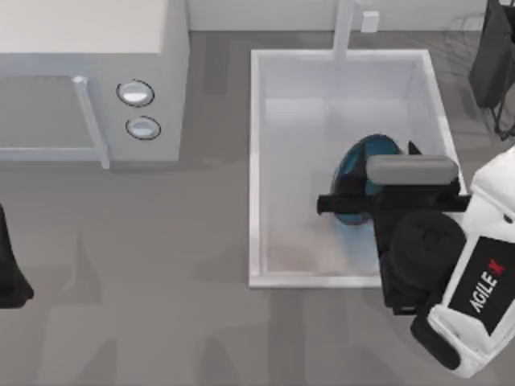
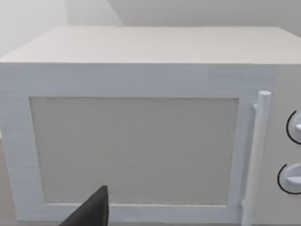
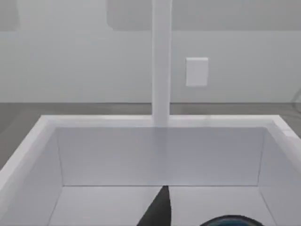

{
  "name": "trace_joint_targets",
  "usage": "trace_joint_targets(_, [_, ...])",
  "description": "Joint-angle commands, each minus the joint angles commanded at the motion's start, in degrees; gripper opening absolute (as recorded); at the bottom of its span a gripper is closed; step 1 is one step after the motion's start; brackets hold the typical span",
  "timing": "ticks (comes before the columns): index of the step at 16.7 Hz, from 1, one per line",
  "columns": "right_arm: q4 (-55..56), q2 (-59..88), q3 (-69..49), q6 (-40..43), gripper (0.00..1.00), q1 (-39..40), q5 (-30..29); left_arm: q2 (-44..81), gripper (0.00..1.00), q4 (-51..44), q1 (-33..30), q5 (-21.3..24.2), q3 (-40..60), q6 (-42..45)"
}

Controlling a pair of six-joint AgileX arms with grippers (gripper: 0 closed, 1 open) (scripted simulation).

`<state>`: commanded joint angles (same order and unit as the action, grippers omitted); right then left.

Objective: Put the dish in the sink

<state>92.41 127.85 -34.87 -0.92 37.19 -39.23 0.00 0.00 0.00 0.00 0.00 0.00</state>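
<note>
Our right gripper (image 1: pixel 354 205) over the sink (image 1: pixel 257 161), dish (image 1: pixel 366 161) just under it, grip state unclear, our left arm parked facing the microwave (image 2: pixel 141 117)

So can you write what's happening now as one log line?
right gripper: over sink, at dish | dish: within basin, right half | left arm: parked, table's left edge | microwave: shut

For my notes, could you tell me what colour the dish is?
Deep teal-blue; the dish shows best in the top view.
</note>
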Motion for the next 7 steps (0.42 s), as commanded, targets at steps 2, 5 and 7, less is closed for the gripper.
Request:
trace_joint_targets(2, [0.00,0.00,0.00,0.00,1.00,0.00,0.00,0.00,1.00,0.00,0.00,0.00,0.00,0.00])
trace_joint_targets(5, [0.00,0.00,0.00,0.00,1.00,0.00,0.00,0.00,1.00,0.00,0.00,0.00,0.00,0.00])
trace_joint_targets(7, [0.00,0.00,0.00,0.00,1.00,0.00,0.00,0.00,1.00,0.00,0.00,0.00,0.00,0.00])
